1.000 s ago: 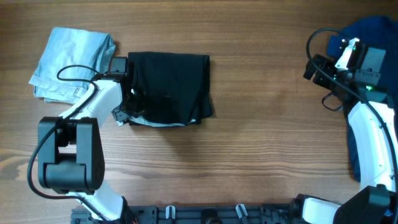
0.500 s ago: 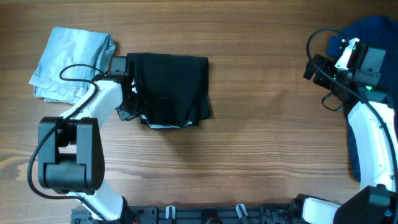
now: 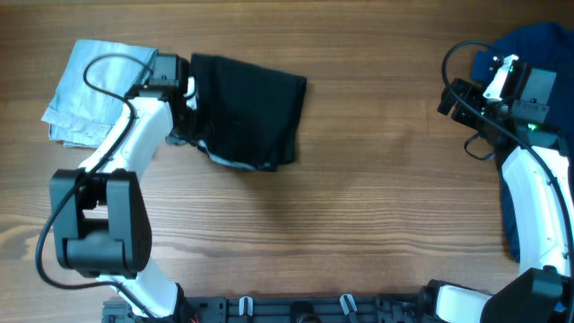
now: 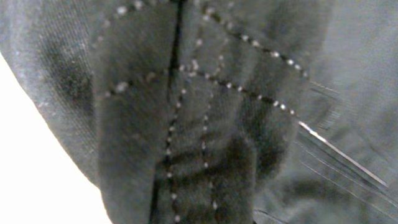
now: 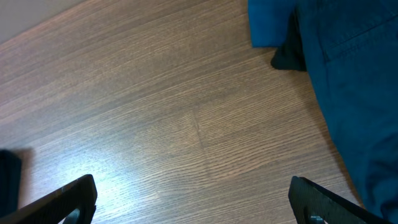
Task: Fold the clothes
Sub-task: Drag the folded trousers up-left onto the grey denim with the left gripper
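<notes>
Lying as a folded, roughly rectangular bundle in the upper left-centre of the overhead view, the black shorts (image 3: 256,108) sit slightly askew on the wooden counter (image 3: 359,206), their right side tipped a little lower than their left. A thin pale strip of cloth shows along their lower edge. The left hand (image 3: 186,90) is at the left edge of the shorts, where the cloth is gathered against it. It is pressed together on that edge, though the fingers themselves are buried in the fabric. The left wrist view is filled with dark cloth and lines of pale stitching, too close to make out more. To the left of that arm, in the upper left corner, the pale blue denim piece (image 3: 85,94) lies folded flat, with a loop of black cable (image 3: 108,65) arching above it. The hand covers the gap, so whether denim and shorts touch cannot be told. Far over in the upper right, the right hand (image 5: 191,185) hangs above bare wood with its fingers spread wide and nothing between them. The royal-blue garment (image 3: 531,40) lies heaped just beside it in the upper right corner and runs down the right edge of the frame, well apart from the shorts.
</notes>
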`<state>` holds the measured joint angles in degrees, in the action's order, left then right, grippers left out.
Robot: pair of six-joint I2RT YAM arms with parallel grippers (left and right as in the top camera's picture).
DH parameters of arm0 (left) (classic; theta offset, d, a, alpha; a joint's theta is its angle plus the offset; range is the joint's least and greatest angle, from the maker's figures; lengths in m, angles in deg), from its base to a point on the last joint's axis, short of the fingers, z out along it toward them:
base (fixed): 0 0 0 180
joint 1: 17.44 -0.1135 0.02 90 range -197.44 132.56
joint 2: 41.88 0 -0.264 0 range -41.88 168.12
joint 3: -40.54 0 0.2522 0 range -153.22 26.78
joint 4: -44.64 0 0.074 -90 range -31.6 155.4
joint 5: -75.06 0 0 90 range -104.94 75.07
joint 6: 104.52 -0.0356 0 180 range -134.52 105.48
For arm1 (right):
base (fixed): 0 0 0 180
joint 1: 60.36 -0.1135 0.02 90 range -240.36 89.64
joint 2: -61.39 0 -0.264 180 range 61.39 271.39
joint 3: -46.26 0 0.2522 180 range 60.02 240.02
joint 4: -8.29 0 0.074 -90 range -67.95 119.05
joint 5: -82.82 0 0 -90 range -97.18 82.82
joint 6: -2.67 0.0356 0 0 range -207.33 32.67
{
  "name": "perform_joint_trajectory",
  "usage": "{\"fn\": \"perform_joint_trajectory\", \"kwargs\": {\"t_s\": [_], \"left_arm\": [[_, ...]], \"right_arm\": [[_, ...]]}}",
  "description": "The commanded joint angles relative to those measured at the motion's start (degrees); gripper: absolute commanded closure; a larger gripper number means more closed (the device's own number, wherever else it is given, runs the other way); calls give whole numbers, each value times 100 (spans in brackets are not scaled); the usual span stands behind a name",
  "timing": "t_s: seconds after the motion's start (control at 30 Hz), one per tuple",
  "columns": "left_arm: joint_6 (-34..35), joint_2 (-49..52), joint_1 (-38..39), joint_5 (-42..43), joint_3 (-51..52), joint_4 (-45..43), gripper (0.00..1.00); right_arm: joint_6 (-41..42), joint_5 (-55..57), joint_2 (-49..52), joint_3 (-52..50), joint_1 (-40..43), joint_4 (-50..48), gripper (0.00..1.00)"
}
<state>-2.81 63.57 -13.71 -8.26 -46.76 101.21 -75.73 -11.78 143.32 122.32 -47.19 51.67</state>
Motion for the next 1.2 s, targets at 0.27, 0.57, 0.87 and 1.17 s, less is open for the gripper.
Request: {"fn": "perform_joint_trajectory", "kwargs": {"t_s": [0.27, 0.57, 0.87, 1.17], "left_arm": [[-1213, -1045, -11, -1303, -739, -1045, 96], [-2533, -1172, -39, -2002, -739, -1534, 96], [-3283, -1172, -651, -2057, -739, -1812, 73], [-3340, -1172, -1676, -1113, -739, -1989, 67]], "right_arm": [[-105, 98, -66, -7, 2, 0, 0], [-107, 98, -66, -7, 2, 0, 0], [-105, 98, -66, -7, 2, 0, 0], [-107, 98, -66, -7, 2, 0, 0]]}}
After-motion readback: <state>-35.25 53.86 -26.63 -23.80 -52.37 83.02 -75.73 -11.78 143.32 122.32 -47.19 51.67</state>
